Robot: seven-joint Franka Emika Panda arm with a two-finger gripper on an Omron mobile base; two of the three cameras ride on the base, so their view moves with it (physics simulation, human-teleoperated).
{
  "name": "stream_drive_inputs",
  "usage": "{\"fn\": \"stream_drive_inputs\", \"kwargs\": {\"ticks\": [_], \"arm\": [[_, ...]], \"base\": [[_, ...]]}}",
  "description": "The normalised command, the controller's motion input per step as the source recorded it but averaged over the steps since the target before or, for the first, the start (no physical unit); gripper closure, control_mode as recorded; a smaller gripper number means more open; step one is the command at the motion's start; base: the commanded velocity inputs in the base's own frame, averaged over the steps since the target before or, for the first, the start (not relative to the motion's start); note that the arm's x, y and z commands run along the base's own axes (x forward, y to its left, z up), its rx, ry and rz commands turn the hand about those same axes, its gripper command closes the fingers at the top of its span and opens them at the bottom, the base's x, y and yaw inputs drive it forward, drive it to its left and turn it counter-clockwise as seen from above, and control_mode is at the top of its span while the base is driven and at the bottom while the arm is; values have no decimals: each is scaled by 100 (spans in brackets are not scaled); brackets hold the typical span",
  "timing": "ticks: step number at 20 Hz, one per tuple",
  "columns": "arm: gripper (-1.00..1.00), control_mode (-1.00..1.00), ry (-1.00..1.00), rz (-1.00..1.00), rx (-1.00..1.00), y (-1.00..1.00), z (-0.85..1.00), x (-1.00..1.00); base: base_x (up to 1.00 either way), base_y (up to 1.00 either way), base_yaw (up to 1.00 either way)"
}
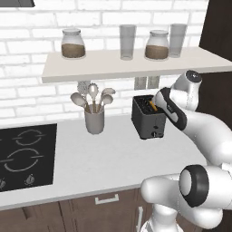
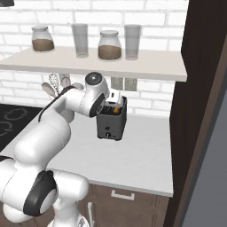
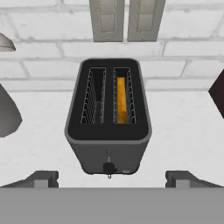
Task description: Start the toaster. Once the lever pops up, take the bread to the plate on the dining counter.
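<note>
The hand [image 3: 112,177] hangs over the toaster [image 1: 147,117] looking down into it, and in the hand view its two fingertips [image 3: 41,178] sit wide apart at the bottom corners with nothing between them, so it's spread. In both base views the wrist covers the hand itself and part of the toaster top, so from there you can't really see the fingers at all.

The bread [image 3: 122,99] is down in the right slot in the hand view, just an orange-tan strip showing between the wire guides; the left slot has nothing in it. From the left base view you only catch a sliver of orange at the top. The lever low on the toaster front is small and dark, and I can't tell if it's up or down.

The toaster stands on a pale grey countertop [image 1: 99,158] against a white brick wall, two outlets [image 3: 127,19] right behind it. A utensil cup [image 1: 94,118] with spoons is to its left, and a black hob [image 1: 27,154] further left, cut off by the frame. The shelf [image 1: 127,65] above carries two jars [image 1: 73,44] and two glasses [image 1: 127,41]. A dark cabinet [image 2: 199,88] stands on the right.

No readable writing or brands anywhere
</note>
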Motion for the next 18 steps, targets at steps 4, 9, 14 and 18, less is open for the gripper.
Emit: {"fn": "stream_drive_inputs", "kwargs": {"ticks": [4, 9, 14, 18], "arm": [[-100, -100, -10, 0, 0, 5, 0, 24], [-100, -100, -2, 0, -1, 0, 0, 8], [-100, -100, 0, 0, 0, 0, 0, 0], [-100, -100, 0, 0, 0, 0, 0, 0]], "base": [[0, 0, 0], [0, 0, 0], [0, 0, 0], [0, 0, 0]]}}
